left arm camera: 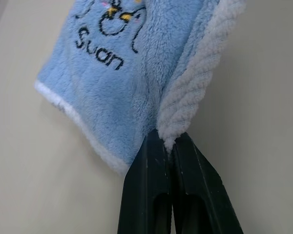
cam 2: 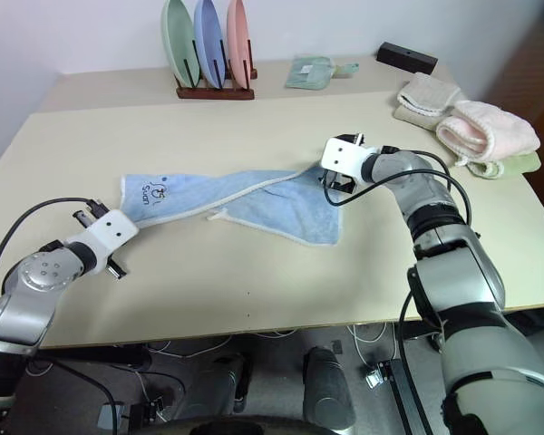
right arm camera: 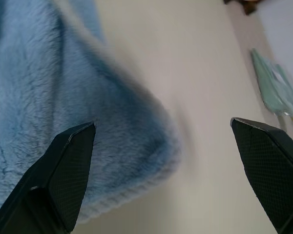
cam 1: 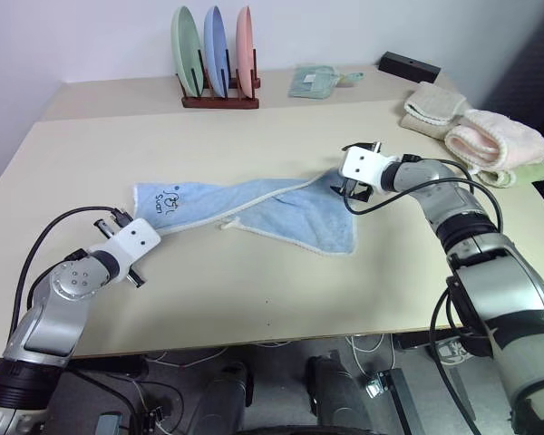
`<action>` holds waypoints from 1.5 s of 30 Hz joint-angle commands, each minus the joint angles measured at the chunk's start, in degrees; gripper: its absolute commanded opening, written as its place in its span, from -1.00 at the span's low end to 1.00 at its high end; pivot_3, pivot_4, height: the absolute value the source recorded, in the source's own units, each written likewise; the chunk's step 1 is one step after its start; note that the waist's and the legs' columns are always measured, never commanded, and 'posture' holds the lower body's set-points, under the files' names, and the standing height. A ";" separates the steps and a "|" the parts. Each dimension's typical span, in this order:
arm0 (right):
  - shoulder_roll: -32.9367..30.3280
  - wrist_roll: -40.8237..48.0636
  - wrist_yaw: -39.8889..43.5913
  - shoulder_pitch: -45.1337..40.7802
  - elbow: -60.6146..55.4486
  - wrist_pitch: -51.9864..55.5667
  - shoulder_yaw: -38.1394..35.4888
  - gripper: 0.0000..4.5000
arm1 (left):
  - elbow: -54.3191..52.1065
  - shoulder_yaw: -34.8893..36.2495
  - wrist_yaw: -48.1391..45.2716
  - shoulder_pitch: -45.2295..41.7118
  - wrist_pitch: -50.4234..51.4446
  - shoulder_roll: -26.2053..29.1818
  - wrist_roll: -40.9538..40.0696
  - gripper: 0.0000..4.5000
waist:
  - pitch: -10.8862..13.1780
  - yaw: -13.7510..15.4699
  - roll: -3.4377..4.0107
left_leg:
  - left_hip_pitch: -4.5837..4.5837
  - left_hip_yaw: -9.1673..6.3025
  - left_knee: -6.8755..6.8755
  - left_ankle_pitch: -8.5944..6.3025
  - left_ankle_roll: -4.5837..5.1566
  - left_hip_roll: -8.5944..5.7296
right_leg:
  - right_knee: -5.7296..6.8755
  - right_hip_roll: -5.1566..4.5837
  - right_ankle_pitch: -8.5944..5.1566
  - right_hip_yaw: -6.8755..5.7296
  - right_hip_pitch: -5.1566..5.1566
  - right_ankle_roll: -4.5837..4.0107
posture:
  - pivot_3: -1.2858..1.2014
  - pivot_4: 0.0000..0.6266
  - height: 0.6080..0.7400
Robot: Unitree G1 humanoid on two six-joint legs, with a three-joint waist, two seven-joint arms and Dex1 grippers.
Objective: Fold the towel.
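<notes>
The light blue towel (cam 1: pixel 254 207) lies stretched and partly bunched across the middle of the table, its dark embroidered mark (cam 1: pixel 172 201) near the left end. My left gripper (cam 1: pixel 161 231) is shut on the towel's left edge; in the left wrist view the black fingers (left arm camera: pixel 154 170) pinch the whitish ribbed edging (left arm camera: pixel 195 92). My right gripper (cam 1: pixel 352 190) hovers open over the towel's right end. In the right wrist view a towel corner (right arm camera: pixel 117 146) lies between its wide-spread fingertips (right arm camera: pixel 71 161), untouched.
A wooden rack with three upright plates (cam 1: pixel 219 63) stands at the back. Beige (cam 1: pixel 433 107), pink (cam 1: pixel 497 138) and green (cam 1: pixel 517 174) folded towels sit at the right edge. A green packet (cam 1: pixel 315 82) and a black box (cam 1: pixel 408 65) lie behind.
</notes>
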 commanded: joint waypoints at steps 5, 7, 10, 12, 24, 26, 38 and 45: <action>4.42 -1.29 -4.08 -5.18 6.70 5.13 -1.89 0.89 | -4.92 3.22 0.17 3.97 0.72 -0.62 -0.65 -1.00 | 0.00 -0.18 0.01 | 0.04 0.00 -0.11 0.03 -0.05 0.02 | 0.02 0.05 0.03 0.04 -0.04 -0.05 | 0.03 -0.52 1.00; 5.03 -0.68 -6.02 -5.21 7.42 8.37 -3.21 0.65 | -5.99 4.13 0.08 5.42 0.80 -0.86 -0.84 -1.00 | -0.01 -0.12 0.02 | 0.04 0.01 -0.14 0.04 -0.06 0.02 | 0.03 0.05 0.03 0.06 -0.06 -0.06 | 0.03 -0.52 1.00; 5.74 1.42 -5.80 -4.91 7.68 11.50 -6.32 -0.03 | -7.46 5.45 -0.20 7.74 0.75 -0.88 -1.24 -1.00 | -0.01 -0.08 0.03 | 0.05 0.00 -0.17 0.05 -0.09 0.02 | 0.03 0.05 0.04 0.07 -0.08 -0.07 | 0.03 -0.52 1.00; 6.05 3.08 -4.94 -4.64 7.48 12.52 -8.61 -0.48 | -8.57 6.91 -0.48 9.91 0.69 -0.69 -1.67 -1.00 | 0.00 -0.25 0.04 | 0.05 0.01 -0.18 0.05 -0.09 0.03 | 0.03 0.06 0.05 0.07 -0.09 -0.08 | 0.03 -0.52 1.00; 0.40 3.25 -0.66 -2.39 1.74 3.18 -9.69 -0.99 | -7.93 9.30 -2.38 8.34 1.11 -0.30 -3.02 -1.00 | 0.00 -0.44 0.05 | 0.08 0.06 -0.26 0.06 -0.10 0.03 | 0.02 0.08 0.06 0.11 -0.10 -0.10 | 0.03 -0.52 1.00; -1.59 3.60 -1.30 -3.27 -0.25 1.92 -10.31 -0.99 | -6.53 9.59 -2.57 4.20 1.82 -1.39 -5.25 -1.00 | 0.01 -0.21 0.07 | 0.08 0.06 -0.26 0.06 -0.10 0.03 | 0.02 0.08 0.06 0.11 -0.10 -0.09 | 0.03 -0.52 1.00; -8.95 1.80 -13.25 -21.81 -1.46 1.23 -11.69 -0.99 | 37.64 6.43 5.38 -50.56 -13.93 -0.12 -3.91 -1.00 | 0.16 -0.17 -0.02 | -0.18 0.02 -0.26 0.38 -0.61 0.01 | -0.07 0.11 0.27 0.02 -0.33 -0.13 | 0.03 -0.52 1.00; -11.39 11.68 8.47 -13.27 -13.34 -0.40 -14.78 -0.99 | 29.76 8.84 -6.21 -41.32 -13.09 4.37 -10.43 -1.00 | 0.10 -2.75 0.02 | 0.00 0.99 -0.31 -0.02 -0.09 0.06 | -0.11 -0.15 0.22 0.12 -0.37 0.17 | 0.03 -0.52 1.00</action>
